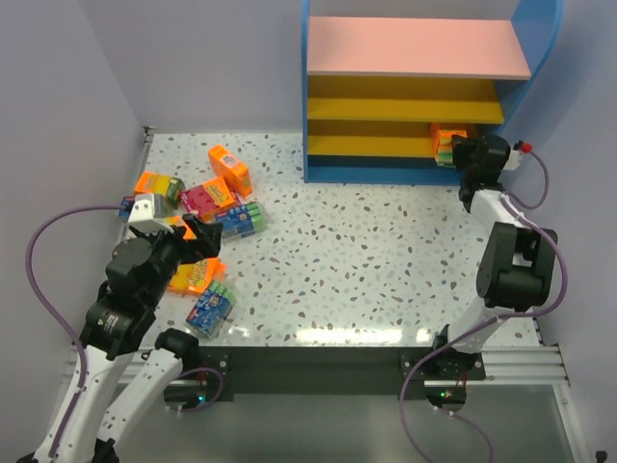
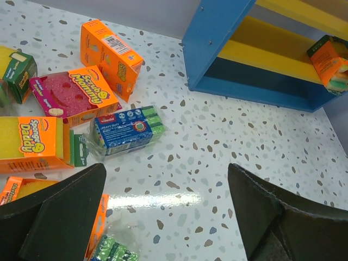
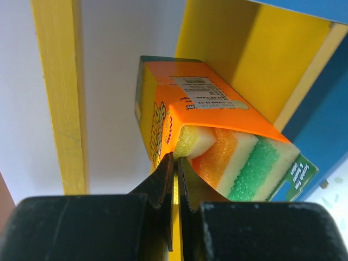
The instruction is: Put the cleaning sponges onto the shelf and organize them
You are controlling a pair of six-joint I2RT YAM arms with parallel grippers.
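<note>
Nearest the arm bases, a blue pack (image 1: 210, 307) and an orange pack (image 1: 196, 275) lie on the speckled table (image 1: 366, 260), just beside the left arm. The left gripper (image 2: 167, 169) hangs above the table with its jaws spread wide and nothing between them. In its wrist view its two dark fingers (image 2: 54, 212) frame mostly bare table, with the scattered cleaning sponges to the left. An orange Sponge Daddy pack (image 2: 32, 144) lies at the left edge, with a blue-labelled pack with green sponge ends (image 2: 125, 129) just beside it. Behind those are a magenta pack (image 2: 73, 95) and then an orange box (image 2: 111, 57) lying at an angle. A green-edged pack (image 2: 16, 73) sits at the far left. All of these are on the left half of the table, well apart from the shelf (image 1: 405, 176), which stands at the far edge with a pink top board (image 1: 415, 46) over yellow tiers. At the right end of the lowest yellow tier (image 1: 376, 145), the right gripper (image 3: 175, 160) reaches in. Its jaws are shut on nothing, their tips against a tilted orange pack (image 3: 212, 103). The open end of that pack shows yellow, orange and green sponges, and it is inside the shelf a gap away from the right blue side panel.
</note>
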